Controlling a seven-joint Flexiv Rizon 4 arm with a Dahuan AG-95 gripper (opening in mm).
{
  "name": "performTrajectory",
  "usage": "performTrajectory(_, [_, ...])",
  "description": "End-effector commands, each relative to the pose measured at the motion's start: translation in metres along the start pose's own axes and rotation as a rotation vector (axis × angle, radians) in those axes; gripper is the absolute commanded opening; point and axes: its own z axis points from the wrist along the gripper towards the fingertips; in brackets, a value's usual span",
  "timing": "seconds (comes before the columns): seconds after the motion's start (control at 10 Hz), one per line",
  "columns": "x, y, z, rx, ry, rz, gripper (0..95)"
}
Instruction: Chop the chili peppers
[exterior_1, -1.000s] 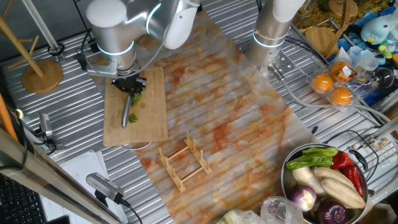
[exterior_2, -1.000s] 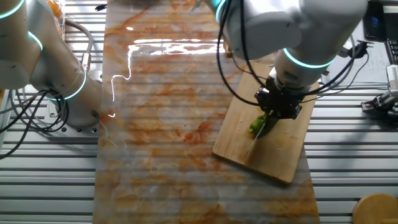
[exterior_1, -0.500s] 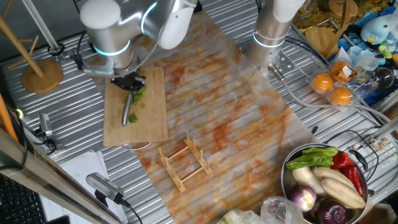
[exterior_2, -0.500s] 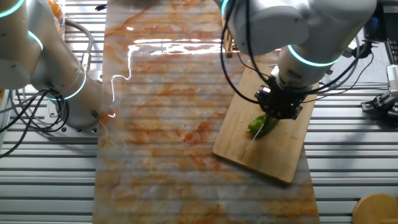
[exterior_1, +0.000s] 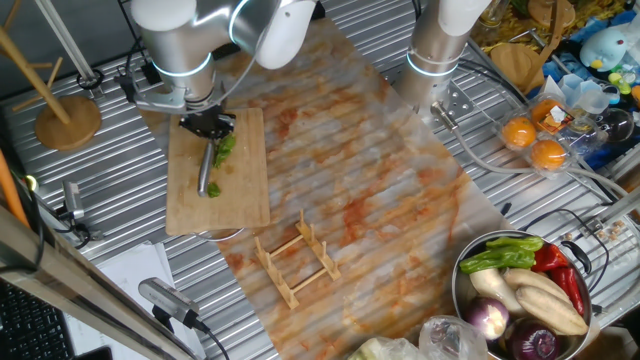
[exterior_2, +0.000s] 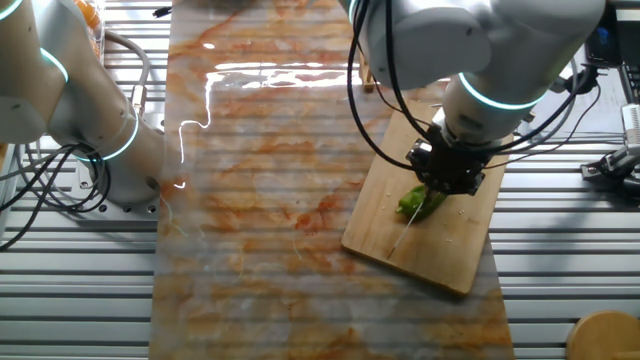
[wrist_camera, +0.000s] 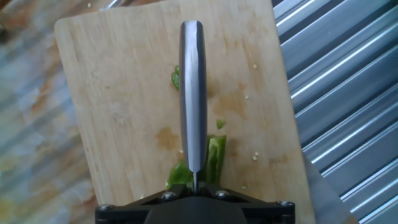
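Right now the tool (exterior_1: 208, 126) is clamped on a knife (wrist_camera: 192, 99), whose blade lies along the wooden cutting board (exterior_1: 245, 190). On that board the chili peppers (exterior_2: 420, 203) lie in green pieces under and beside the blade, one small chunk (exterior_1: 213, 189) near the end of the handle.
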Motion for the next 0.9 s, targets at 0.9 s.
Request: performTrajectory(0.9, [0.010,-0.002,0.027,0.004,-0.023,-0.070,0.0])
